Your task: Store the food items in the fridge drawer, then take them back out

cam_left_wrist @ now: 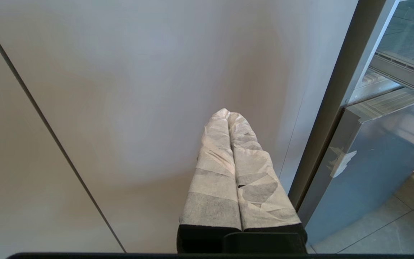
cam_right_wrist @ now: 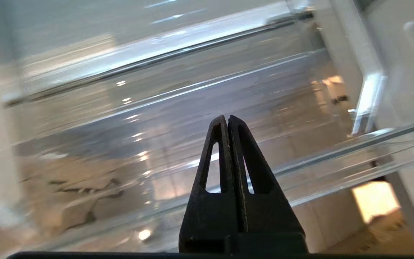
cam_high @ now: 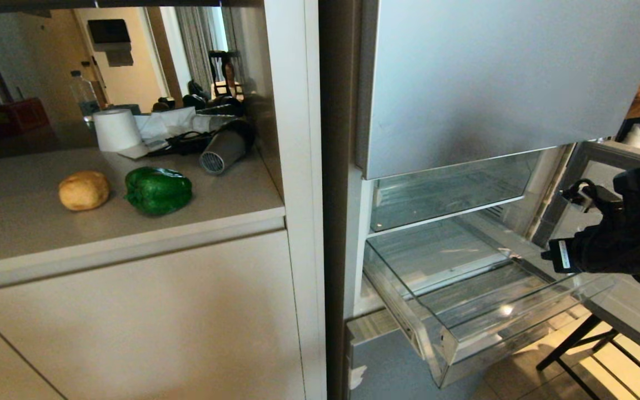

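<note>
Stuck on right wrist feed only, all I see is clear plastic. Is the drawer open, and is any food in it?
Observer: Drawer is pulled out of the fridge and holds no food.
Operator: Where's the food then?
Observer: Potato and pepper sit side by side on the counter, left of the fridge.
Operator: Left gripper?
Observer: Left gripper is shut, holding nothing, facing the cabinet door below that counter.
Operator: Right arm, from outside?
Observer: It comes in from the right edge, by the drawer's far right side.
</note>
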Controlling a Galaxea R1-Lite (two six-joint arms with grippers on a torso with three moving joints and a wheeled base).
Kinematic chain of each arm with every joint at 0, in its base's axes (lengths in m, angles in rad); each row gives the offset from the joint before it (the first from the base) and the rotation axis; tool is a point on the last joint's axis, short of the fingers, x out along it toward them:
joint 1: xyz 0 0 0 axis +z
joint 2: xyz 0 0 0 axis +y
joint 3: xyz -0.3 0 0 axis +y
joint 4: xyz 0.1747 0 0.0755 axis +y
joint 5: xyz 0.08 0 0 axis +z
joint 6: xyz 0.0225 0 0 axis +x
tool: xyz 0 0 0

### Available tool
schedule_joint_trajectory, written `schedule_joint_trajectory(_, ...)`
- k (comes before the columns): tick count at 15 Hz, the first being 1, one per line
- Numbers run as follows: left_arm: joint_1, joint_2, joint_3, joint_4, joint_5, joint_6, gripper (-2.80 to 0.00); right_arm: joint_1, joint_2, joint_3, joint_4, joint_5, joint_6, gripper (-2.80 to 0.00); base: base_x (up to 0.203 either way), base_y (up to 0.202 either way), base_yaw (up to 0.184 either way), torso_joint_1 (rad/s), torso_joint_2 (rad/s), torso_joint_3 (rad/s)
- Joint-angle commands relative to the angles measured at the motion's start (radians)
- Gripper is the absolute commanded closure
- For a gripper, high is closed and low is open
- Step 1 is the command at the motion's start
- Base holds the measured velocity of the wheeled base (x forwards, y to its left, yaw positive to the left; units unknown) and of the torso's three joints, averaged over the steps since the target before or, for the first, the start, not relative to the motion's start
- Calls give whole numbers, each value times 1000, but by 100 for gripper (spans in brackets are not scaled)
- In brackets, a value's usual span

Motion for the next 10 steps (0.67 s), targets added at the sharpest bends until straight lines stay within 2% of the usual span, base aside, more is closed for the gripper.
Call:
schedule_joint_trajectory(1,0,0,3,0,0,0,0,0,-71,31,-2,27,0,0,0,0,0,0,0,0)
schedule_joint_trajectory(5,0,0,3,0,0,0,0,1,-366,208,-29,63,4,0,0,0,0,0,0,0)
schedule_joint_trajectory(8,0,0,3,0,0,0,0,31,-659,468,-164,67,17,0,0,0,0,0,0,0)
schedule_joint_trajectory(10,0,0,3,0,0,0,0,70,-890,618,-268,67,57,0,0,0,0,0,0,0)
